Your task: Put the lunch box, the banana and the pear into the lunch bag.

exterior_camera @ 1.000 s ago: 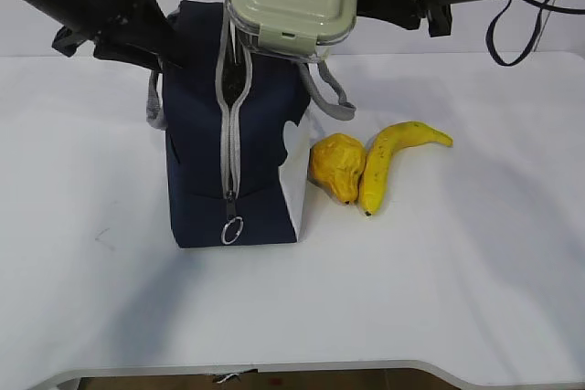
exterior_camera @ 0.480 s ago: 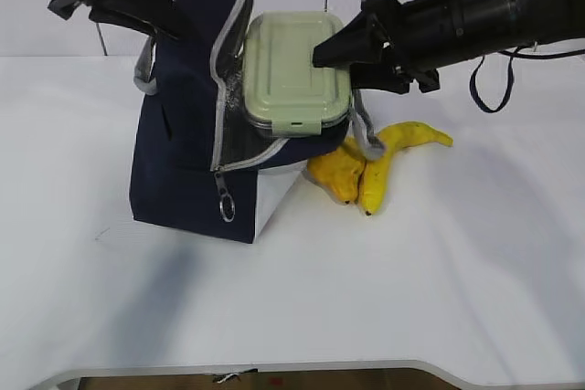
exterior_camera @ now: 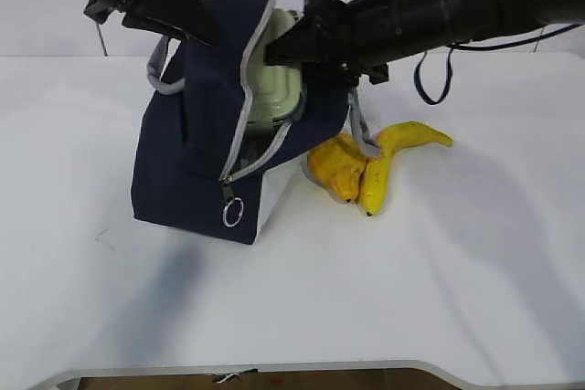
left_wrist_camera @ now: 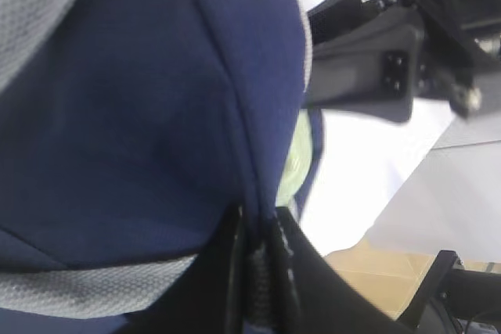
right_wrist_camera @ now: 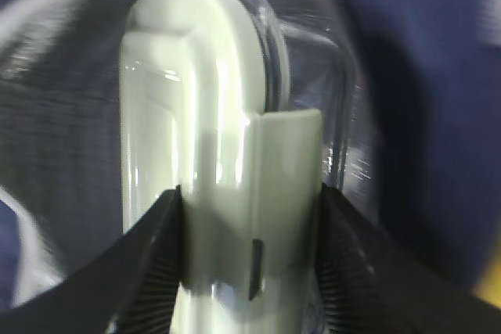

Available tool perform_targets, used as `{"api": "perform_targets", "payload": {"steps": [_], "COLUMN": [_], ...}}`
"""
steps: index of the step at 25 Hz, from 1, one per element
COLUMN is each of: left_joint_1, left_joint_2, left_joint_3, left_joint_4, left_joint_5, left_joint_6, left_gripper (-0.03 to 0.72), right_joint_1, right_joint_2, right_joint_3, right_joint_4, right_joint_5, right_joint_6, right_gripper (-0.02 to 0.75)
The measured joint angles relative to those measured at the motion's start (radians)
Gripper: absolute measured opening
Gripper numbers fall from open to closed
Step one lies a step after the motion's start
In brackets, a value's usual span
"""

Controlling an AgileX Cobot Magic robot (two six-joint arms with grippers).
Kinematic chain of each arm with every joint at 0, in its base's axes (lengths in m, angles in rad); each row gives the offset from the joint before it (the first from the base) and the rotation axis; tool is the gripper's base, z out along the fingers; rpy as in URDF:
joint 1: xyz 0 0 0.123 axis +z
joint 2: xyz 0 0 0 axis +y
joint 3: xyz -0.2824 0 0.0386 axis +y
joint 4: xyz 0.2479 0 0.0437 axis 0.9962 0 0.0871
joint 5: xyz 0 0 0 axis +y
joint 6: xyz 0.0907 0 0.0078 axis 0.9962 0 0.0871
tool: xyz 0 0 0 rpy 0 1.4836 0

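The navy lunch bag [exterior_camera: 187,166] leans tilted toward the left, its zipper mouth gaping to the right. My left gripper [exterior_camera: 203,32] is shut on the bag's top edge, the fabric pinched between its jaws [left_wrist_camera: 255,252]. The pale green lunch box [exterior_camera: 277,89] stands on edge, partly inside the mouth, with my right gripper [exterior_camera: 294,43] shut on it. In the right wrist view the lunch box [right_wrist_camera: 211,154] fills the frame between the gripper's [right_wrist_camera: 249,248] two pads, foil lining around it. The pear [exterior_camera: 335,167] and banana [exterior_camera: 395,154] lie side by side right of the bag.
A grey webbing handle [exterior_camera: 358,125] hangs from the bag over the pear. White table [exterior_camera: 439,271] spreads in front and to the right. The right arm [left_wrist_camera: 376,60] shows in the left wrist view just beyond the bag's rim.
The bag has been pulled up and tipped leftward with its mouth spread. The lunch box came down from above the bag and turned on edge into the opening. The left jaws closed on the bag's edge.
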Motion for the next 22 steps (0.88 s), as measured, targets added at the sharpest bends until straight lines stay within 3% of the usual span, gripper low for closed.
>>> {"api": "perform_targets", "payload": {"steps": [5, 13, 22], "left_joint_1": [-0.002, -0.002, -0.002], "left_joint_2": [0.013, 0.013, 0.020], "left_joint_3": [0.000, 0.000, -0.002], "left_joint_4": [-0.001, -0.002, 0.003], "left_joint_5": [-0.013, -0.030, -0.031], "left_joint_6": [0.006, 0.011, 0.011], "left_gripper": [0.030, 0.029, 0.029], "right_joint_1": [0.049, 0.053, 0.053], "right_joint_2": [0.111, 0.272, 0.289], "right_joint_3": [-0.082, -0.173, -0.191], "right_joint_4": [0.000, 0.005, 0.008], "right_joint_5": [-0.008, -0.021, -0.020], "right_joint_6": [0.000, 0.058, 0.068], "right_gripper": [0.388, 0.388, 0.393]}}
